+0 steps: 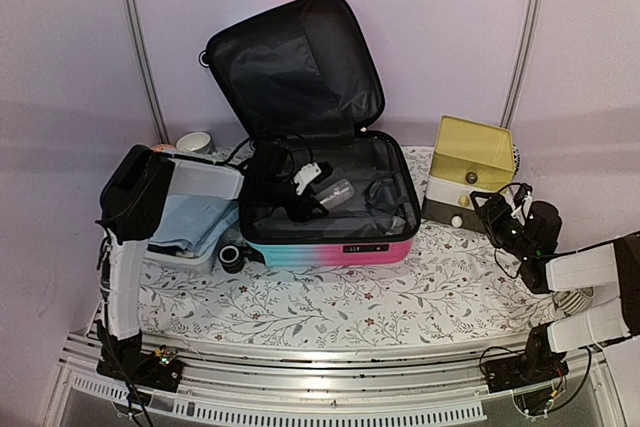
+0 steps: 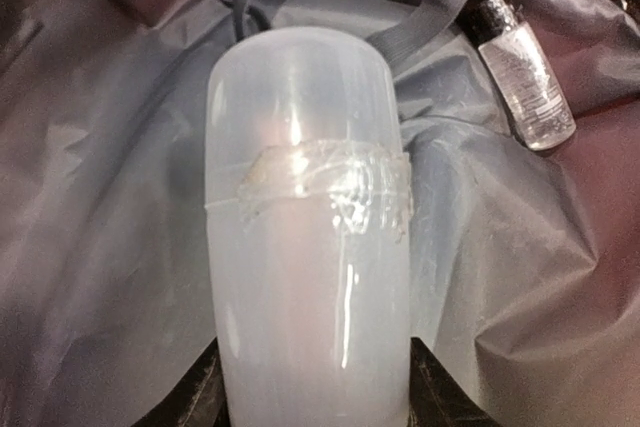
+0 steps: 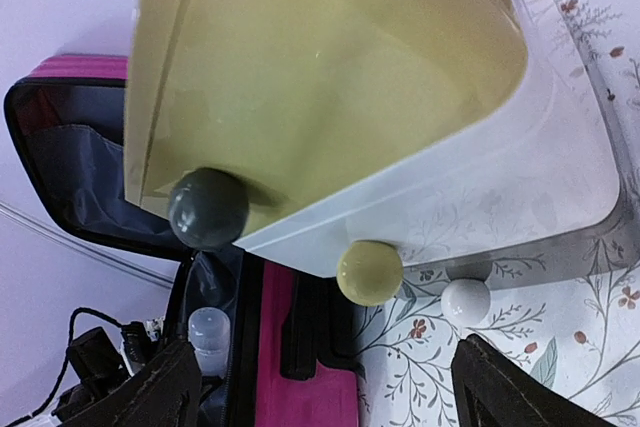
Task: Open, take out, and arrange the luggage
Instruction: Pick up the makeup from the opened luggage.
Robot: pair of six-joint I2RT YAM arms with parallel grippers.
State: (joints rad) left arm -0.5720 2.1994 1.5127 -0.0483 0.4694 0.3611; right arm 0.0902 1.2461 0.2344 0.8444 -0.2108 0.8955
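A white basket holding blue cloth sits just beside the 9 o'clock side of the luggage. A yellow-topped drawer box stands near its 3 o'clock side. The luggage lies open at the middle of the floral table, its lid propped upright at 12 o'clock. The left gripper reaches inside the luggage, closed around a translucent container banded with tape. A small clear bottle lies on the black lining at the container's 4 o'clock. The right gripper hovers outside at the luggage's 3 o'clock, fingers wide apart, facing the drawer box's knobs. A strip of table shows between the luggage and the 6 o'clock edge
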